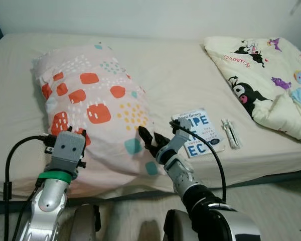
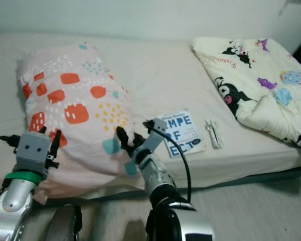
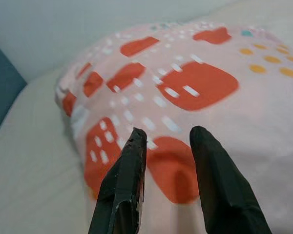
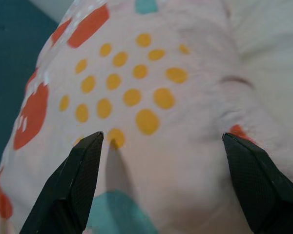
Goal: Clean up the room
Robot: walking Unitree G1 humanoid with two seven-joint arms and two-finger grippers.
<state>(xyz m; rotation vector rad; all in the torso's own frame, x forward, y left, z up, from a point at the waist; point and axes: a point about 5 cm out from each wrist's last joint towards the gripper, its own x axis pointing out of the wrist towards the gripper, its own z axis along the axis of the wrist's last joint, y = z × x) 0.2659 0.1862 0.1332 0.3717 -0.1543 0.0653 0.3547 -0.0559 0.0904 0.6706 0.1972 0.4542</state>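
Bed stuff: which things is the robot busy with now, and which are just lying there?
Busy with:
- pillow
- left gripper, open, at its near end
- right gripper, open wide, by its side

Just lying there:
- book
- small white item
- cartoon blanket

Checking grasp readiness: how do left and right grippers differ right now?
Spread: the left gripper has its fingers open narrowly, while the right gripper is spread wide.
Place: the left gripper is at the pillow's near left corner, over the orange patches; the right gripper is at its near right edge, by the yellow dots, next to the book.
Shared: both are open and point at the pillow.
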